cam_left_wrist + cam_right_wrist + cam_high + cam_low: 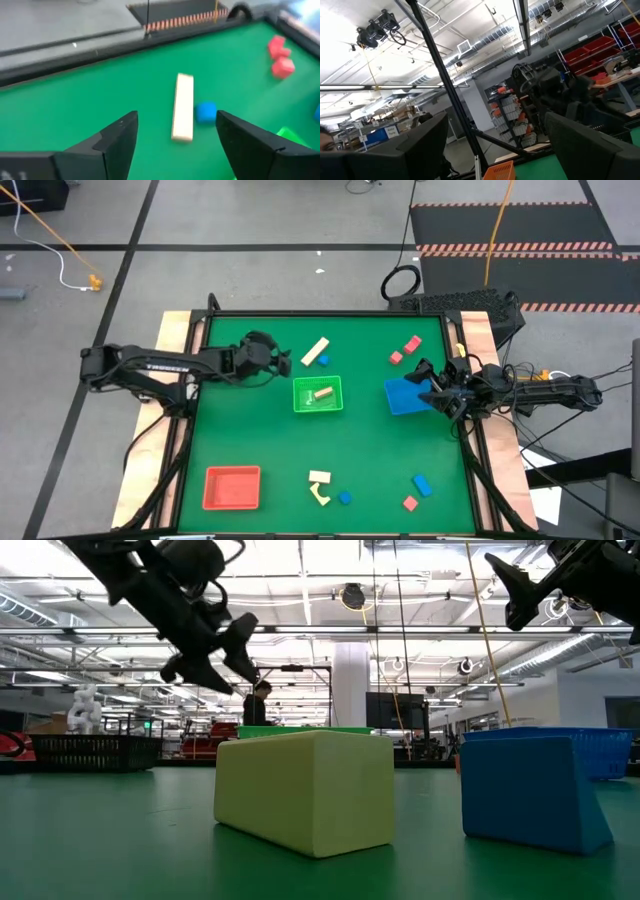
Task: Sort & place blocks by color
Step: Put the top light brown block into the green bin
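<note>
My left gripper [278, 362] [176, 134] is open and raised above the green table, as the low view [212, 658] shows. Just beyond its fingers a cream bar [183, 113] [315, 352] lies flat, with a small blue cube [205, 111] [324, 362] beside it. Two red blocks [281, 57] [405, 351] lie farther right. My right gripper [432, 385] [492, 150] is open, tipped upward and empty, beside the blue tray [403, 397]. A green tray [318, 406] has a cream block [323, 393] in it.
A red tray [232, 487] sits at the near left. Near the near edge lie cream pieces [320, 485] [310, 790], blue blocks [345, 498] [530, 790] [422, 485] and a red block [410, 503]. Bare green felt lies between the trays.
</note>
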